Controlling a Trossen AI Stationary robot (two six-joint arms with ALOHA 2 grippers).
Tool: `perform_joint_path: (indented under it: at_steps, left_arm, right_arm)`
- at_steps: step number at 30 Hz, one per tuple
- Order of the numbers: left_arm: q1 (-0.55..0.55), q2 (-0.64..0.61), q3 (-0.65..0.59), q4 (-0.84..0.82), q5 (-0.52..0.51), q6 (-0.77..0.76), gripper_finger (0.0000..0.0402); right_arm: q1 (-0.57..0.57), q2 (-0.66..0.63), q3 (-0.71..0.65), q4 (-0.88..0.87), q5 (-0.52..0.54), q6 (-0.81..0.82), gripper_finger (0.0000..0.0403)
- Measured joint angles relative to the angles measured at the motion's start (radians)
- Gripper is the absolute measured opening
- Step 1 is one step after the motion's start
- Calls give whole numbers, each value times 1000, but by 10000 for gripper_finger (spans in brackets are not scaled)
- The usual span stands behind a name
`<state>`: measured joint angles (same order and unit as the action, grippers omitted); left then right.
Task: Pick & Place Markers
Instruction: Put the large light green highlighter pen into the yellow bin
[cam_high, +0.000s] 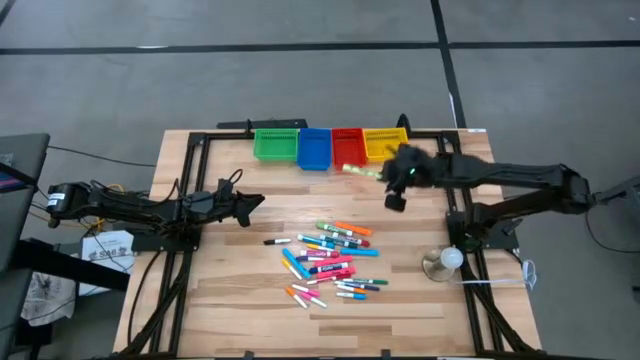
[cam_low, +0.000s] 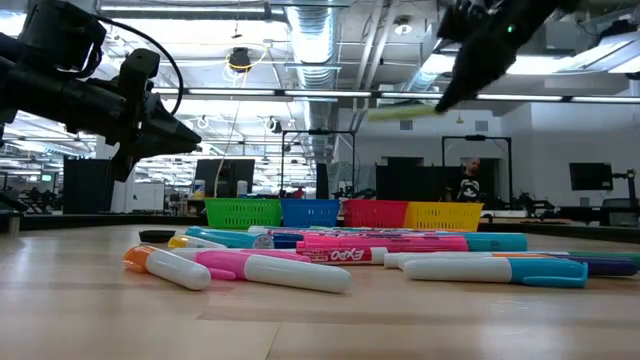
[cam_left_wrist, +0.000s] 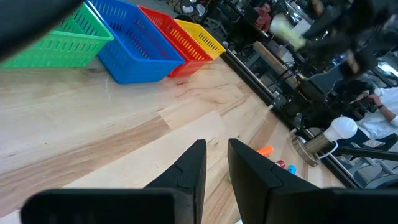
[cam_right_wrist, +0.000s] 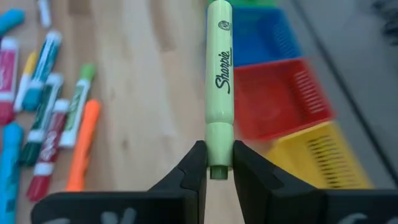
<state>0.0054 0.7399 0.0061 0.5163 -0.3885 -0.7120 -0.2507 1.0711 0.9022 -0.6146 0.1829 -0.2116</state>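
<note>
One pale-green marker (cam_right_wrist: 219, 93) — "Sharpie" lettering — in right gripper (cam_right_wrist: 216, 163).

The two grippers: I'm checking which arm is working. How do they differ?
The right gripper is shut on a light green marker near the red bin; the left gripper holds nothing and hangs left of the marker pile. Both are above the table.
</note>
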Motion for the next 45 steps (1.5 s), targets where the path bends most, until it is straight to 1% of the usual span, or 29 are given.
perform_joint_path:
  at_steps: [5, 10, 15, 21, 24, 26, 35, 45]
  left_arm:
    - [0, 0, 0, 0, 0, 0, 66]
    - [0, 0, 0, 0, 0, 0, 66]
    - [0, 0, 0, 0, 0, 0, 66]
    - [0, 0, 0, 0, 0, 0, 66]
    - [0, 0, 0, 0, 0, 0, 66]
    - [0, 0, 0, 0, 0, 0, 66]
    - [0, 0, 0, 0, 0, 0, 66]
    - [0, 0, 0, 0, 0, 0, 66]
  right_arm:
    - [-121, -60, 49, -21, 1, -89, 52]
    - [-261, -65, 53, -23, 2, -155, 52]
    - [-392, -1, 53, -27, -1, -158, 52]
    - [-495, 148, 53, -53, -15, -166, 52]
    - [-522, 219, 53, -58, -79, -190, 52]
    - [-530, 260, 53, -50, -95, -200, 52]
    - [-531, 384, 53, -35, -53, -216, 52]
    - [-531, 406, 53, -28, -46, -216, 53]
